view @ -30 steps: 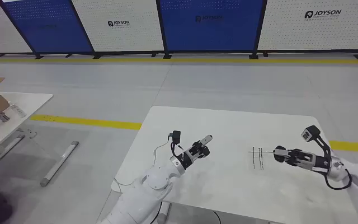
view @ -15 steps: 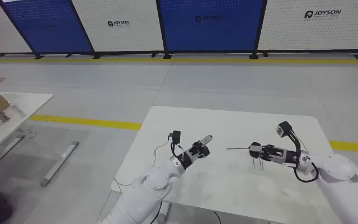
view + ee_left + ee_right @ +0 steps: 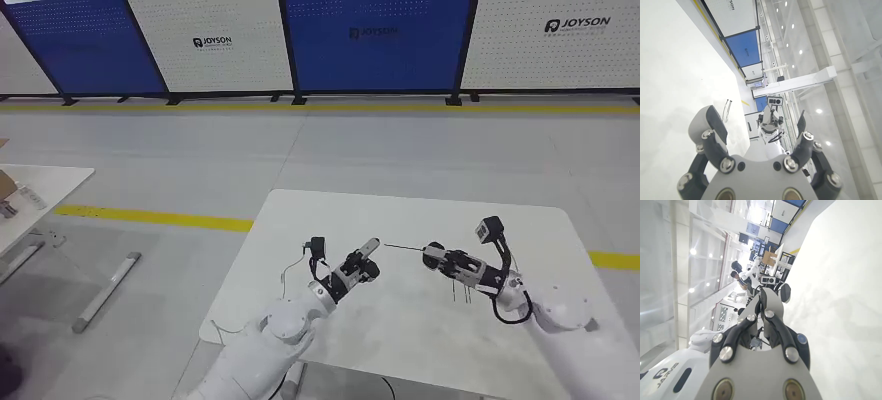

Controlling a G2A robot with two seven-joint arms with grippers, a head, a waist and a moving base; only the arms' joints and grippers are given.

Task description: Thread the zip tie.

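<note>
Black zip tie (image 3: 402, 247) clamped in right hand (image 3: 428, 252); three spare ties (image 3: 729, 109) nearby; left hand (image 3: 367, 256) apart.

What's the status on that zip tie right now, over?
Left gripper open, above table. Right gripper shut on zip tie, free end pointing at left gripper, gap between. Spare zip ties on table, not in the way.

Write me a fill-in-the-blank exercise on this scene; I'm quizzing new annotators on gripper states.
1. The right gripper is shut on a thin black plastic zip tie, while the left gripper is ____.
2. The held tie's free end points toward the ____ gripper.
3. ____ spare black zip ties lie side by side on the white table.

Missing words: open; left; Three.
</note>
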